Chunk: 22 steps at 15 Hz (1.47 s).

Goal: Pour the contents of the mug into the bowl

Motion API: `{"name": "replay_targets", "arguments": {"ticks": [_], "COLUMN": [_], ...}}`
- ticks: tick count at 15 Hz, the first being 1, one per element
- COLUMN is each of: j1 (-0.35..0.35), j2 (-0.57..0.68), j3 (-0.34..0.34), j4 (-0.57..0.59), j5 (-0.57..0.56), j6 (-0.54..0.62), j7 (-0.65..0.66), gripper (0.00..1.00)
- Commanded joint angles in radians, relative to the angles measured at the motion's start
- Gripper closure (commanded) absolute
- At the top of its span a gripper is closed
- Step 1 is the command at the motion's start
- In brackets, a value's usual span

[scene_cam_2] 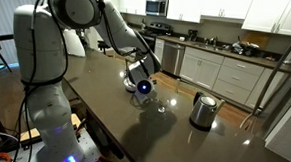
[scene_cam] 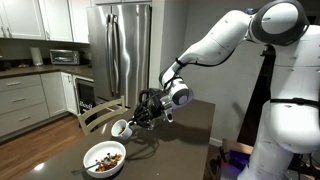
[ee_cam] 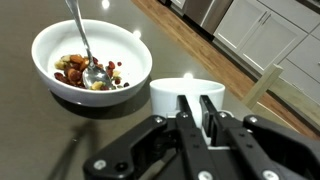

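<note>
The small white mug (ee_cam: 170,93) sits just in front of my gripper (ee_cam: 196,108) in the wrist view. The two black fingers are closed on a white part at its near side, apparently the handle. In an exterior view the mug (scene_cam: 121,127) hangs tilted from the gripper (scene_cam: 138,120), just above the dark table. The wide white bowl (ee_cam: 62,93) holds brownish food and a metal spoon (ee_cam: 84,45). It stands left of and close to the mug, and it shows at the table's near corner (scene_cam: 105,171). In another exterior view the gripper (scene_cam_2: 140,83) and part of the bowl show, but not the mug.
A steel kettle (scene_cam_2: 204,109) stands on the dark table (scene_cam: 190,130), away from the arm. A wooden chair (scene_cam: 95,115) stands at the table edge behind the mug. A steel fridge (scene_cam: 125,50) and kitchen counters are in the background.
</note>
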Motion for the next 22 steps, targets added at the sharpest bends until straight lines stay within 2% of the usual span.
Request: {"name": "replay_targets", "arguments": {"ticks": [1, 8, 18, 22], "j1": [0.021, 0.058, 0.065, 0.075], "j2": [-0.067, -0.095, -0.125, -0.135], "j3": [0.012, 0.041, 0.051, 0.067], "j4": [-0.024, -0.029, -0.029, -0.028], "j5": [-0.032, -0.072, -0.131, -0.166], "j6": [0.038, 0.109, 0.13, 0.174], "j7": [0.039, 0.03, 0.023, 0.008], "gripper": [0.92, 0.92, 0.92, 0.92]}}
